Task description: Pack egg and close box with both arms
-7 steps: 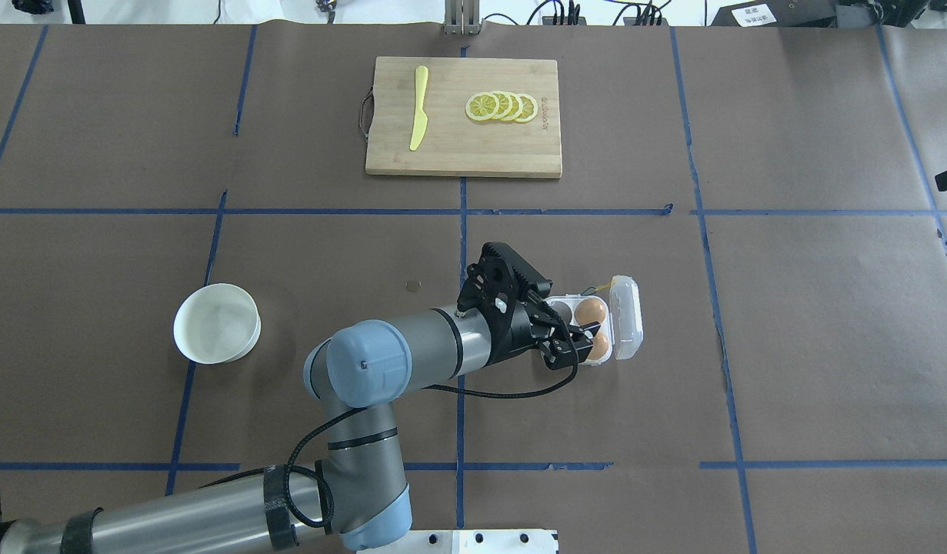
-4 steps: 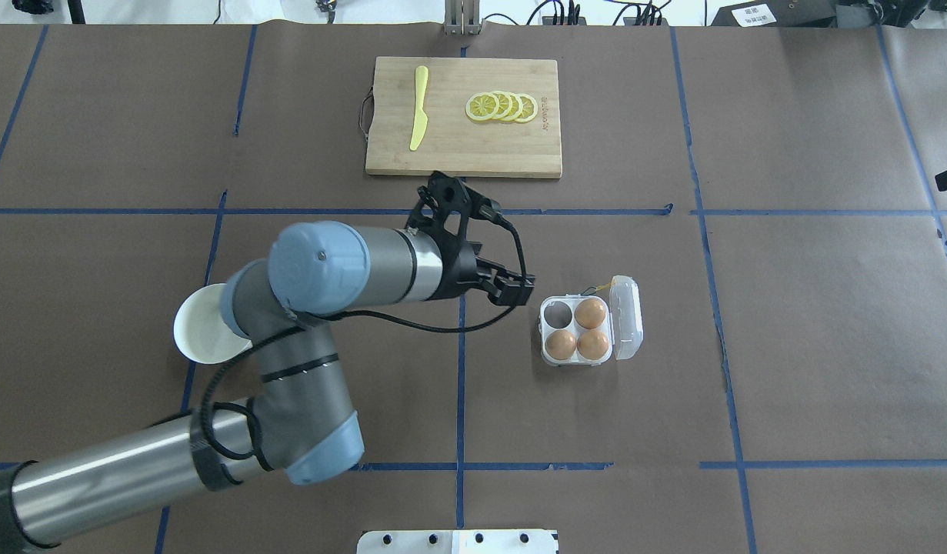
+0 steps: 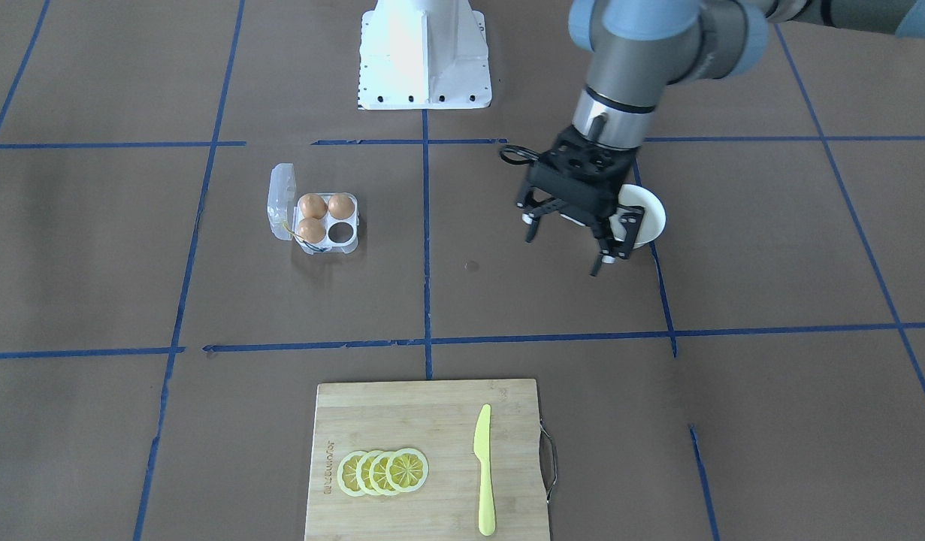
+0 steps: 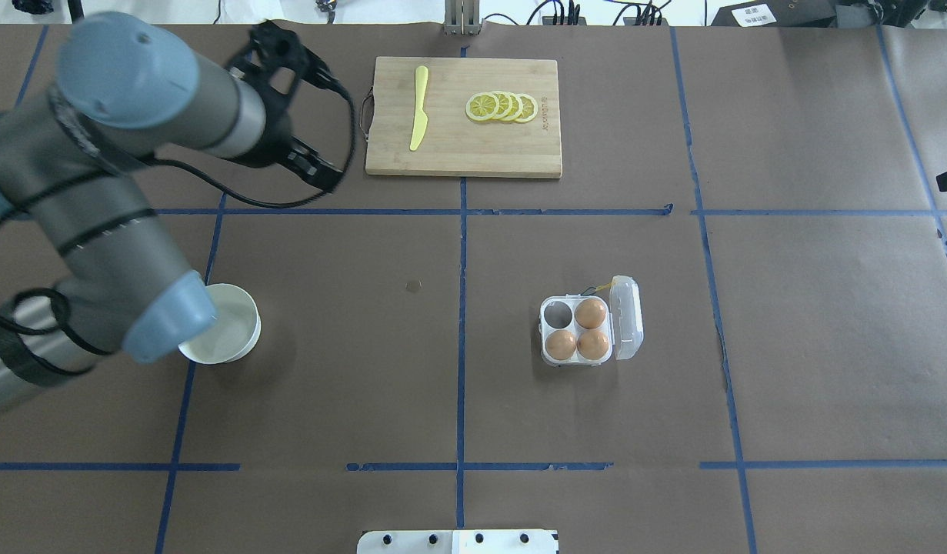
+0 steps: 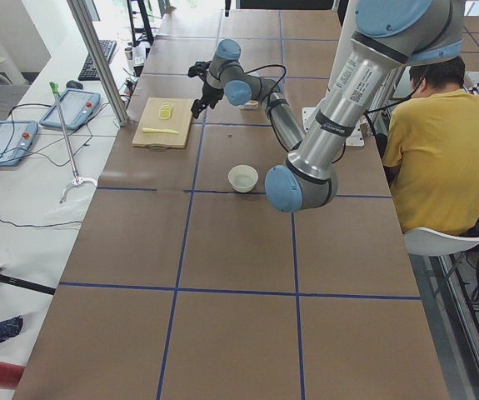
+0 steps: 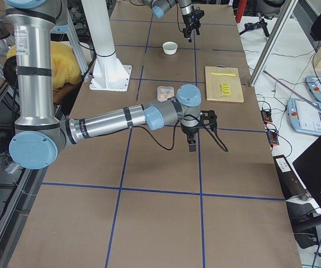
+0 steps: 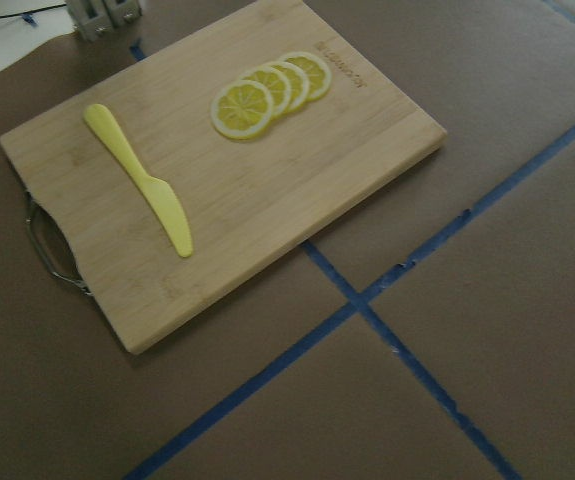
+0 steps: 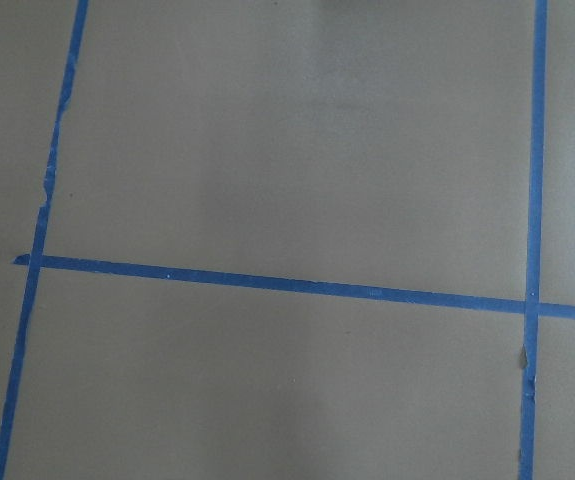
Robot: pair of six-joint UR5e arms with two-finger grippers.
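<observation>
Egg carton [image 4: 575, 329]: right of the table's middle, eggs [image 4: 591, 312] in three cups.
Bowl [image 4: 231, 338]: well to its left.
Cutting board [image 4: 473, 150]: beyond both, knife [image 4: 418, 108] left of lemon slices [image 4: 501, 107].

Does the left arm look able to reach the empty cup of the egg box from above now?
Probably yes. The box has its lid open to the side, nothing hangs over the empty cup, and no object stands between it and the open left gripper.

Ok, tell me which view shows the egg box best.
Overhead exterior: the box lies unobstructed, lid open, three eggs and one empty cup plain. Front-facing shows the same, smaller. Side views show it tiny at best; wrist views miss it.
</observation>
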